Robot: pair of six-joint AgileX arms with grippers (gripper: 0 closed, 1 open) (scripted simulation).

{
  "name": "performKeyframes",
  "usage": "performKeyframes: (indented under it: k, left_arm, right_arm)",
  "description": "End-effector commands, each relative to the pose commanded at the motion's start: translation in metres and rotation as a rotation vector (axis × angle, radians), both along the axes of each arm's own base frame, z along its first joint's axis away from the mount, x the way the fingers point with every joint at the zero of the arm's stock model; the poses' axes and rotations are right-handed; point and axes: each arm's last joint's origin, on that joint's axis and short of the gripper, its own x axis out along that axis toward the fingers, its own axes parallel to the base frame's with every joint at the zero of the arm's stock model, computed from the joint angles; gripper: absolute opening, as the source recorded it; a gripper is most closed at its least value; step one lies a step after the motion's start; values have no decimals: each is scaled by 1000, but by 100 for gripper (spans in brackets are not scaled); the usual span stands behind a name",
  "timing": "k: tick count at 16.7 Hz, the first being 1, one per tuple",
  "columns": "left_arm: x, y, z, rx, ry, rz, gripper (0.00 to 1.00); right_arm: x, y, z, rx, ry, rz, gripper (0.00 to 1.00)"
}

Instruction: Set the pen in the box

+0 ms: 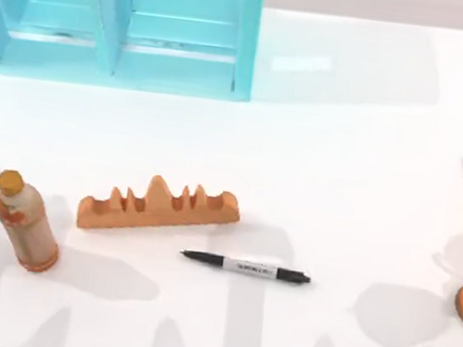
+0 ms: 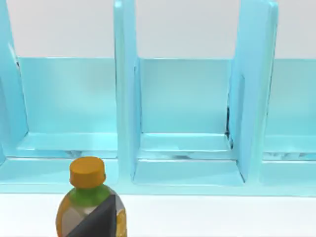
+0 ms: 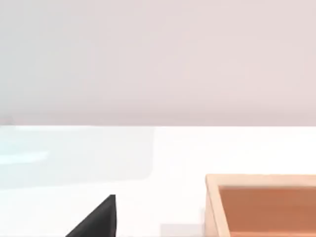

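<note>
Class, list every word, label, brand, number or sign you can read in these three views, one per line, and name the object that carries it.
Nothing here can be read and quoted.
pen: small dark print on its pale label band, too small to read.
bottle: a patterned label wrap, with no letters that can be made out.
orange notched block: no marking.
blue box: no marking.

You've got small dark print on the pen's pale label band, too tiny to read; nothing legible on the bottle.
</note>
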Motion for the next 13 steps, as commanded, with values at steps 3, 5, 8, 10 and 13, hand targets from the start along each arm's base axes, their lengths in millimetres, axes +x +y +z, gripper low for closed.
performKeyframes:
  k: [3,5,8,10,13]
  left_arm:
    - [0,0,0,0,0,0,100]
    - [0,0,0,0,0,0,100]
    - [0,0,0,0,0,0,100]
    - [0,0,0,0,0,0,100]
    - [0,0,0,0,0,0,100]
  right_arm:
    - [0,1,2,-4,7,6,100]
    - [1,4,11,-24,43,34,100]
    - [6,13,36,-85,150,111,100]
    - [16,23,56,-149,254,180,100]
    - [45,48,82,-285,458,304,100]
